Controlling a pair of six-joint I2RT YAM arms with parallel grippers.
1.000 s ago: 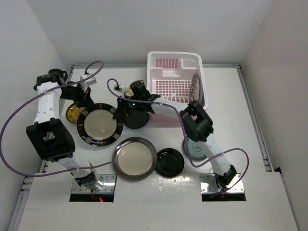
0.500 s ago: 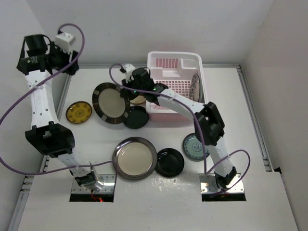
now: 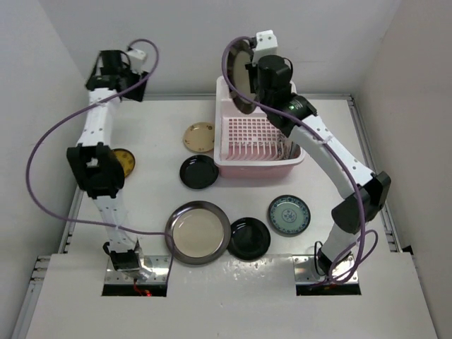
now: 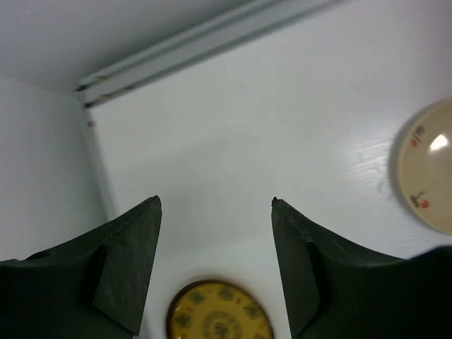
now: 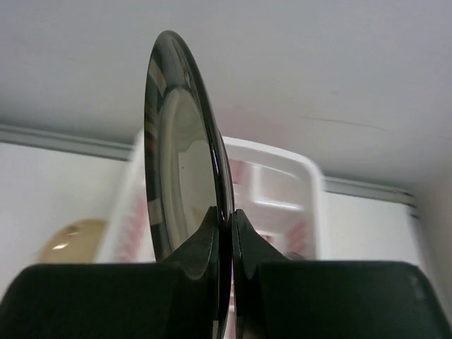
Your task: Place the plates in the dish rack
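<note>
Six plates (image 3: 198, 232) lie flat on the bench (image 3: 339, 162), while a seventh, the black-rimmed plate (image 5: 180, 155), stands on edge above the single dish rack (image 3: 258, 166), grasped by the right hand (image 5: 224, 215); the left hand (image 4: 215, 205) hangs released, holding nothing.

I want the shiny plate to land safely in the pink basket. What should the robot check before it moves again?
1. Right claw pinches the black-rimmed plate by its edge: ok.
2. Plate stands upright: ok.
3. Plate is up by the far left corner of the dish rack: ok.
4. Plate lined up with a free slot: cannot tell.
5. Left claw open, empty and away from the rack: ok.
</note>
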